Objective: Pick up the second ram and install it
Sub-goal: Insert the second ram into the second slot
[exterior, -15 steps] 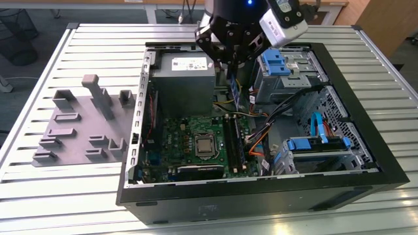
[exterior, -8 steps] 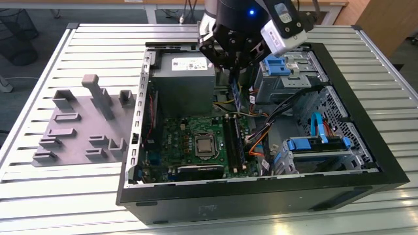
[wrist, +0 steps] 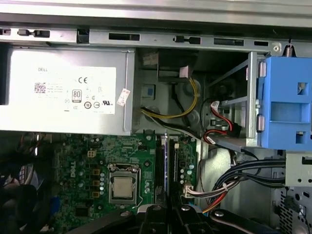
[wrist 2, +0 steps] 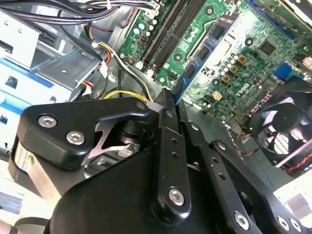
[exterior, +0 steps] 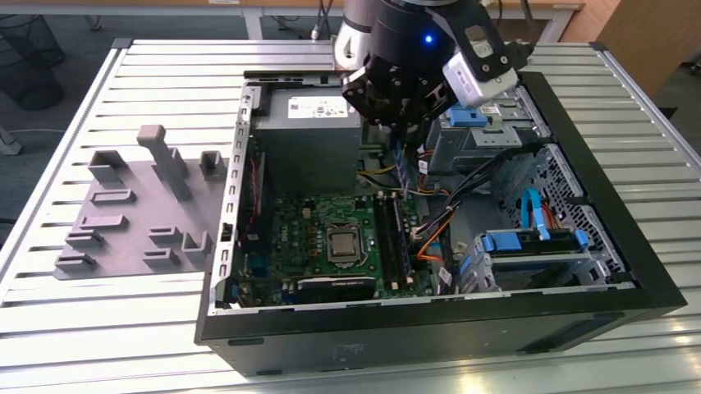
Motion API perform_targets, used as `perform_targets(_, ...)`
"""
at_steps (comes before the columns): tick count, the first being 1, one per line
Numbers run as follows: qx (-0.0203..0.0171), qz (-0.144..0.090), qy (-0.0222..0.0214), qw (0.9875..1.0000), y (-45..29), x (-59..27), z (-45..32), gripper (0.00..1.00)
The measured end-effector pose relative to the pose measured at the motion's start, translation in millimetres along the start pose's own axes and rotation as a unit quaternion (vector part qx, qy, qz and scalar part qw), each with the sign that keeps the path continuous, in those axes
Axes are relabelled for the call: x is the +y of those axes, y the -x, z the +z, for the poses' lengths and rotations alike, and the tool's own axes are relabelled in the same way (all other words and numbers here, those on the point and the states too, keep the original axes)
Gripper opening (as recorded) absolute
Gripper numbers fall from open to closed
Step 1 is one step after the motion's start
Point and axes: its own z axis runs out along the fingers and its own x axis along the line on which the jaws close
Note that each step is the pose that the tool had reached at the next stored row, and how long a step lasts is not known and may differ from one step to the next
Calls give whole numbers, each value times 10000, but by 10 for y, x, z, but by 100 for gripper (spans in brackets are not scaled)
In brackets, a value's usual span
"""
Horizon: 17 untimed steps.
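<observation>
My gripper [exterior: 403, 148] hangs inside the open computer case [exterior: 613, 271], above the far end of the motherboard [exterior: 318, 238]. Its black fingers [wrist 2: 165, 112] are shut on the second ram [exterior: 403, 172], a thin stick held on edge and pointing down. The second wrist view has the second ram [wrist 2: 195, 66] reaching from the fingertips toward the board. Seen edge-on in the first wrist view, the second ram [wrist: 166, 165] lines up over the long black memory slots [wrist: 158, 168] beside the processor [wrist: 122, 187]. It is still above the slots [exterior: 389, 234], not seated.
A grey power supply [exterior: 312, 123] sits close to the gripper on the exterior view's left. Cable bundles [exterior: 460, 193] and blue drive brackets [exterior: 526, 240] crowd the exterior view's right. A grey fixture plate [exterior: 131, 213] with blocks lies on the slatted table [exterior: 66, 328] outside the case.
</observation>
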Motion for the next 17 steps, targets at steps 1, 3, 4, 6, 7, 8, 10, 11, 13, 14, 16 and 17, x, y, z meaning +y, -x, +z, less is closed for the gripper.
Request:
perform_targets(1,0,3,2,10000,0,0,18,14)
perform_targets(3,0,9,4,10000,0,-1,55,14)
perform_targets(4,0,11,4,10000,0,-1,74,14)
perform_targets(6,1,17,3,10000,0,-20,109,14)
perform_targets(7,0,29,3,10000,-1,-30,128,14)
perform_targets(8,-1,39,3,10000,-2,-38,145,14)
perform_targets(10,-1,63,3,10000,-4,-43,181,14)
perform_targets(11,-1,77,2,10000,-4,-45,199,14)
perform_targets(13,-1,93,0,10000,-4,-70,232,14)
perform_targets(14,-2,103,2,9999,-4,-75,251,14)
perform_targets(16,-2,123,2,9999,-5,-86,285,14)
perform_targets(17,-1,134,0,9999,-5,-96,292,14)
